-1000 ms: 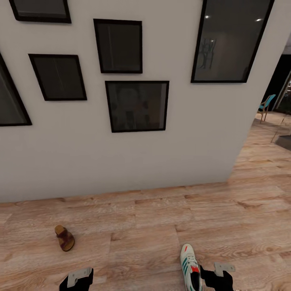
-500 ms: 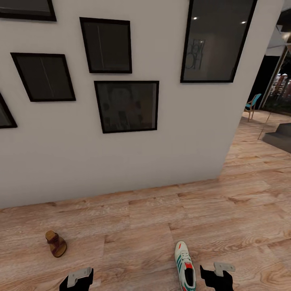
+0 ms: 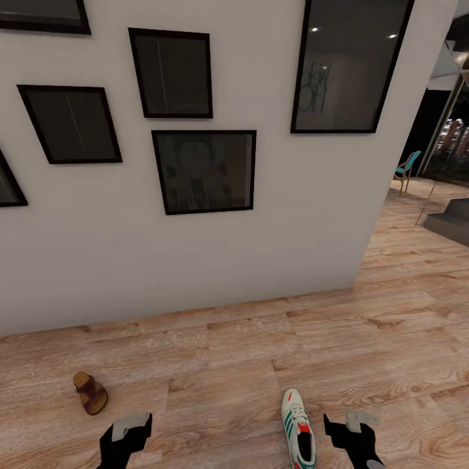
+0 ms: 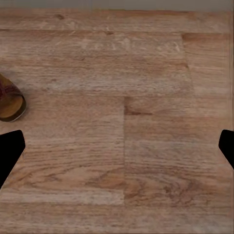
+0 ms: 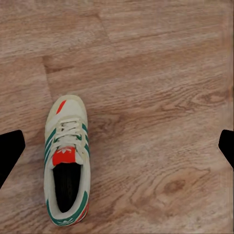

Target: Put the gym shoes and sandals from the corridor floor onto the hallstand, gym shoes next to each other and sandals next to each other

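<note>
Down at the bottom of the head view both arms reach in over the floor [image 3: 228,365], the left pincer [image 3: 124,436] at about 7 o'clock and the right pincer [image 3: 355,433] at about 5 o'clock. One sneaker [image 3: 298,433] lies flat on the planks just to the left of the right pincer, near it but not touching, its toe pointing toward 12 o'clock at the wall [image 3: 195,273] and its heel cut off by the lower edge. One sandal [image 3: 90,393] lies on the planks at roughly 11 o'clock from the left pincer, near but apart, its toe end turned toward 11 o'clock. Sneaker and sandal are well apart from each other. From the right wrist camera the sneaker [image 5: 66,163] sits upright on its sole between the two dark fingertips [image 5: 9,151], closer to one of them, with bare planks on the other side; the jaws stand wide and hold nothing. From the left wrist camera the sandal [image 4: 10,103] shows partly at the frame edge, beyond one fingertip [image 4: 9,153]; these jaws are also spread wide and empty over bare floor [image 4: 126,131]. Several dark framed pictures [image 3: 204,171] hang on the wall.
</note>
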